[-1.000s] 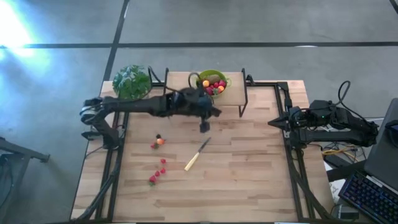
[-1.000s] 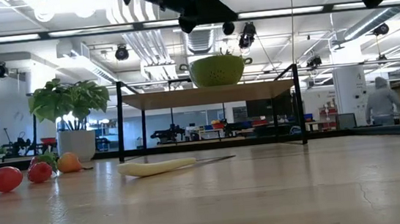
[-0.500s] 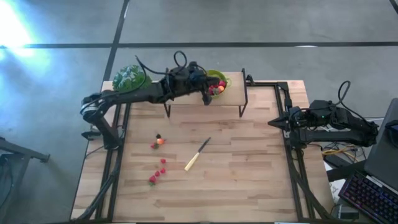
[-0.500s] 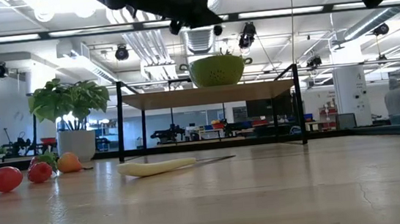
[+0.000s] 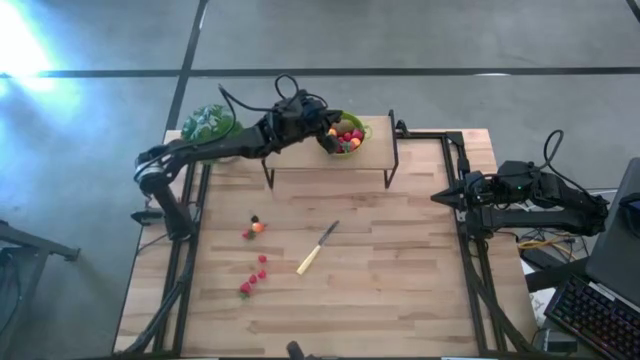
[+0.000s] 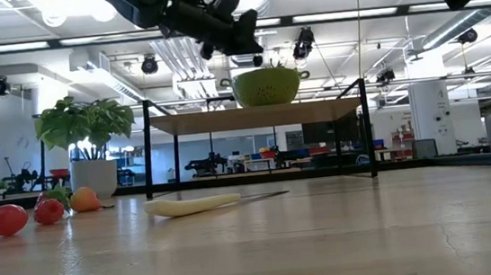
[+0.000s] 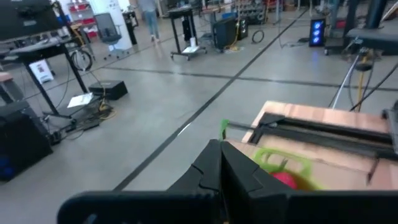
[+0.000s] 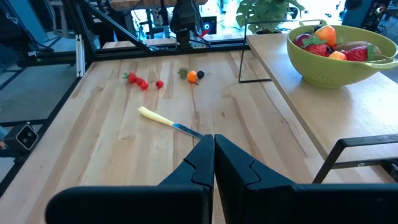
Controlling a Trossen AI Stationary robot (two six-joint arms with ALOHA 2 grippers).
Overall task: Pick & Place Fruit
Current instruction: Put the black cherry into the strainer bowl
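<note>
A green bowl [image 5: 350, 135] with several fruit [image 5: 347, 136] in it stands on a raised wooden shelf [image 5: 300, 155] at the table's far side. My left gripper [image 5: 326, 140] is shut and hovers level just above the bowl's left rim [image 6: 251, 54], with nothing showing between its fingers [image 7: 221, 149]. Loose fruit lies on the table: an orange piece with a dark berry [image 5: 257, 226] and red strawberries [image 5: 262, 261] [image 5: 245, 288]. My right gripper [image 5: 437, 198] waits shut at the table's right edge [image 8: 213, 140].
A pale-handled knife [image 5: 318, 248] lies mid-table, right of the loose fruit. A leafy potted plant [image 5: 208, 124] stands at the far left corner, beside the shelf. The shelf's black legs [image 5: 390, 170] stand on the table. A keyboard [image 5: 595, 315] sits off the table's right.
My left gripper has swung from over the table in front of the shelf toward the far edge, turning as it went, and now stands over the green bowl's left rim. It has stayed shut. The fruit on the table and the knife have not moved.
</note>
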